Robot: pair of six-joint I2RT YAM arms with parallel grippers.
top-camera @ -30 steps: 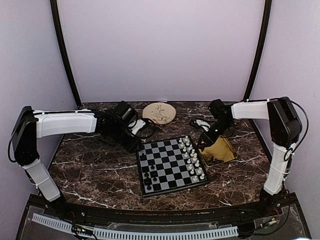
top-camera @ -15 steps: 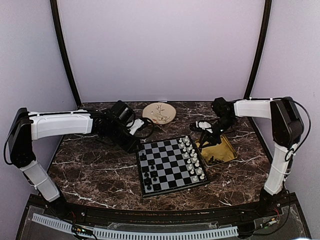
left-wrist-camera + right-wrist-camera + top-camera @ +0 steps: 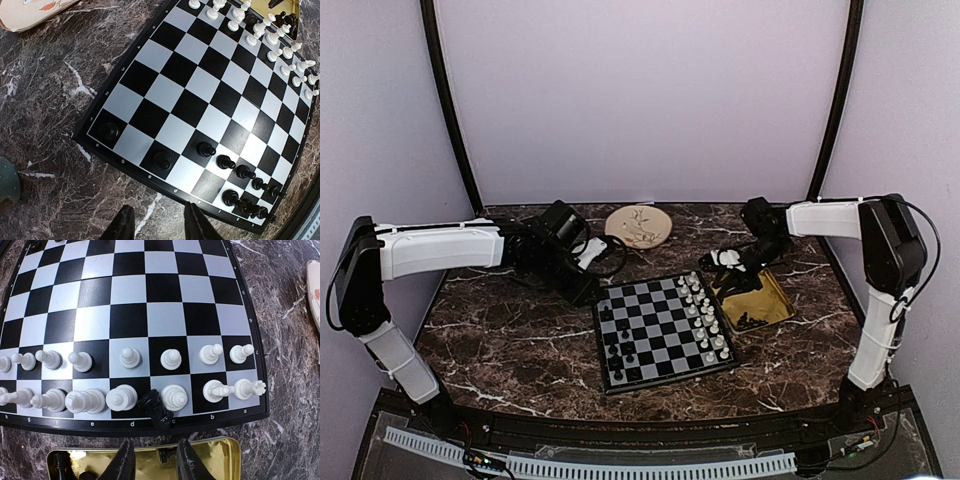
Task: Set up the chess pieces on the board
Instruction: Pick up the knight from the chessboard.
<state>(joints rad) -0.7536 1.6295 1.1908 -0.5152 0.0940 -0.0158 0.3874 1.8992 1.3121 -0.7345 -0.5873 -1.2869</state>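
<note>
The board (image 3: 655, 335) lies mid-table. Several black chess pieces (image 3: 618, 345) stand along its left side and white pieces (image 3: 705, 315) fill its right side. My left gripper (image 3: 160, 222) hovers open and empty over the table just off the board's (image 3: 175, 107) black-side edge, near the pieces (image 3: 160, 160). My right gripper (image 3: 154, 457) is open above the yellow tray (image 3: 215, 460). Just beyond its fingertips, one black piece (image 3: 156, 409) lies tilted over the board's (image 3: 130, 290) rim between two white pieces, apart from the fingers.
The yellow tray (image 3: 775, 300) right of the board holds more black pieces (image 3: 750, 318). A round patterned plate (image 3: 638, 225) sits behind the board. In the left wrist view a teal object (image 3: 7, 182) shows at the left edge.
My right gripper has stayed in much the same spot above the tray. The left arm has barely moved.
</note>
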